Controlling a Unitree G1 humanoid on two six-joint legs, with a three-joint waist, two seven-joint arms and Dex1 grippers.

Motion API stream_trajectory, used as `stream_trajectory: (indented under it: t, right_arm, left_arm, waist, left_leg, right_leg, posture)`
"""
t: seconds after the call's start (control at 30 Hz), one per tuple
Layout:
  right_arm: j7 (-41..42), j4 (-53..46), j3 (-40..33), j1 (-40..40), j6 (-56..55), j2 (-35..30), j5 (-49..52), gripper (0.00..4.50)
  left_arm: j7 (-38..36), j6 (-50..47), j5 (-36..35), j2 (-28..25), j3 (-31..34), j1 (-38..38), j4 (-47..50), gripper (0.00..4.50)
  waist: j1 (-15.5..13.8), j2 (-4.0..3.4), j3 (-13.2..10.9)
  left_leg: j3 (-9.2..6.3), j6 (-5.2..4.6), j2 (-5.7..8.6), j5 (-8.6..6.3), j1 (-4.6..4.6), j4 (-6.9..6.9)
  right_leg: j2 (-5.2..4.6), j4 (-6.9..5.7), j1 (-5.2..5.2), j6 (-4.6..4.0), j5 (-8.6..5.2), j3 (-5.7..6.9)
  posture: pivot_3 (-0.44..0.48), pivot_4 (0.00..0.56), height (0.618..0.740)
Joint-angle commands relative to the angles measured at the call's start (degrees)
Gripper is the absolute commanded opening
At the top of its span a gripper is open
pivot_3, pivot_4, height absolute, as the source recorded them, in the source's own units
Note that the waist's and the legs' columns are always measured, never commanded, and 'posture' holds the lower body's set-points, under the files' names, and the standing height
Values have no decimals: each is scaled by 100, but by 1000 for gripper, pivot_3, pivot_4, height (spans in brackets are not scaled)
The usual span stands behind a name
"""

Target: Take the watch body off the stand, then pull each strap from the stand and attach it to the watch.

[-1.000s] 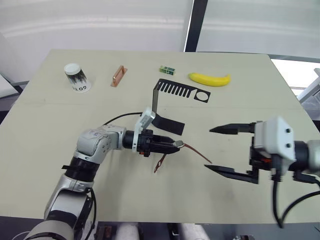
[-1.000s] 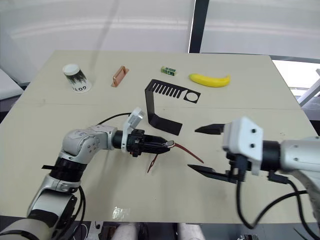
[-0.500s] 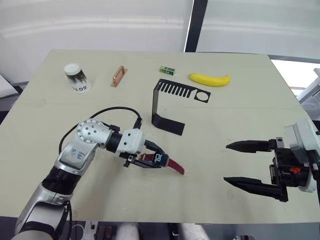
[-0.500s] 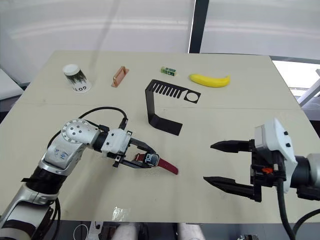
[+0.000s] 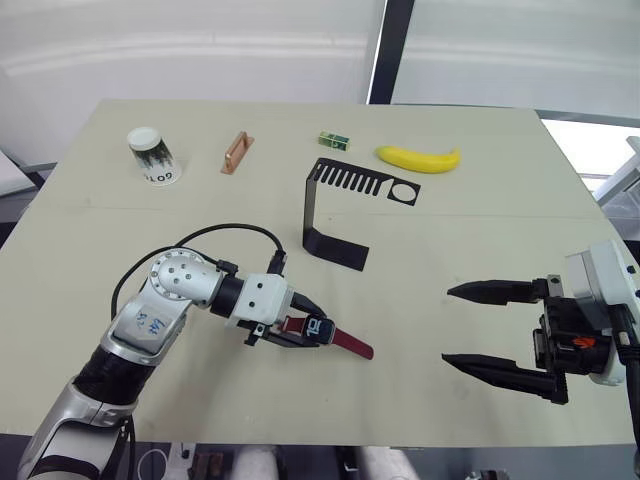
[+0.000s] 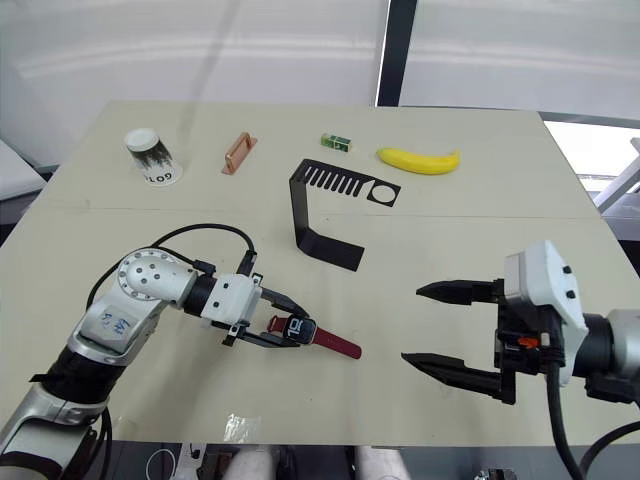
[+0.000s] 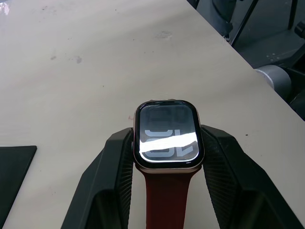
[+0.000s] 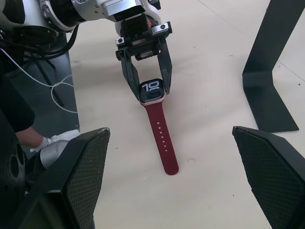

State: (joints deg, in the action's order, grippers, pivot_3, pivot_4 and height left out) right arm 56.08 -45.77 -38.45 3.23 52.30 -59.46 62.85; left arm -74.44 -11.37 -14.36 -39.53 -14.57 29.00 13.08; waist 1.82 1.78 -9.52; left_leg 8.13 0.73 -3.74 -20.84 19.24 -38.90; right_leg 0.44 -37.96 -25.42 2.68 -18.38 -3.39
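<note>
A: One watch (image 6: pixel 297 327), item logged in the air above the table (image 6: pixel 480 250) near its front edge. You had the left gripper (image 6: pixel 283 328) clenched on the case, a black finger pressing each side rim, face up. Judged reason: holding by the rims leaves both strap ends free for fitting.

B: Straps accounted for?

A: Two, it seemed. The holed strap (image 8: pixel 161 143) ran out from the case away from the left gripper and stuck out above the table. A second maroon strap (image 7: pixel 165 199) ran back between the fingers (image 7: pixel 109 168); how far it went, you could not tell. Both met the case, so attachment looked done or nearly so.

B: And the stand?

A: The stand (image 5: pixel 335 210) stood bare behind the watch, well apart, slots and round hole empty.

B: Right side?

A: You held the right gripper (image 5: pixel 492 327) spread wide, grasping nothing, hovering well apart from the strap tip, probably parked clear of the watch.
</note>
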Motion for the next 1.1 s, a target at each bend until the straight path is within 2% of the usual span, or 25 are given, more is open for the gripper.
stream_trajectory:
  t: [0.03, 0.13, 0.37, 0.47, 0.73, 1.0, 1.07, 1.1]
  right_arm:
    - [-95, -89, 21, -7, -161, -89, 71, 4361]
    - [-125, -96, 75, 19, -217, -105, 62, 4361]
    - [-94, -185, 242, 214, -413, -104, -137, 4361]
    - [-97, -218, 331, 267, -492, -93, -211, 4361]
    - [-148, -285, 750, 459, -813, 14, -702, 4361]
    - [-112, -198, 1098, 656, -1155, 114, -1252, 4361]
    - [-29, -156, 1154, 765, -1285, 117, -1492, 4500]
    - [17, -135, 1145, 823, -1338, 117, -1575, 4500]
  left_arm:
    - [208, -860, -350, -44, 135, 105, 385, 1610]
    - [450, -1454, -506, 30, 175, 143, 556, 1610]
    - [910, -1585, 204, 16, -485, -130, 868, 1610]
    - [1062, -1685, 299, 91, -656, -224, 965, 1610]
    - [1696, -1940, 821, 658, -1072, -56, 430, 1610]
    - [1807, -1932, 990, 793, -1171, -96, 287, 1610]
    - [1676, -2170, 713, 722, -915, -133, 367, 2635]
    - [1590, -2324, 517, 655, -719, -166, 448, 2964]
  waist:
    - [-1, 0, 0]
    - [-7, 0, 0]
    - [0, 0, 0]
    - [-4, 0, 0]
    - [-10, 1, 0]
    - [-12, 1, 0]
    - [-16, 1, 0]
    - [-10, 1, 0]
  left_leg:
    - [0, 0, 0, 0, 0, 0]
    - [-1, 0, 0, 0, 1, 0]
    - [0, 0, 0, 0, -1, 1]
    - [0, 0, 0, 0, -1, 1]
    - [-1, -2, 2, -1, 1, -1]
    - [0, -2, 1, -1, -1, -2]
    - [0, -2, 1, -1, -1, -2]
    - [0, -2, 1, -1, -1, -2]
  right_leg:
    - [0, 0, 0, 0, 0, 0]
    - [0, 0, 0, 0, 0, 0]
    - [0, 0, 0, 0, 0, -1]
    - [0, 0, 0, 0, 0, -2]
    - [0, 2, 2, 1, 0, -2]
    - [0, 0, 2, 0, 0, -2]
    - [0, 0, 2, 0, 0, -2]
    - [0, 0, 2, 0, 0, -2]
  posture:
    - [0, 150, 740]
    - [0, 150, 740]
    - [0, 150, 740]
    - [0, 150, 740]
    - [0, 150, 740]
    - [0, 150, 740]
    - [0, 150, 740]
    - [0, 150, 740]
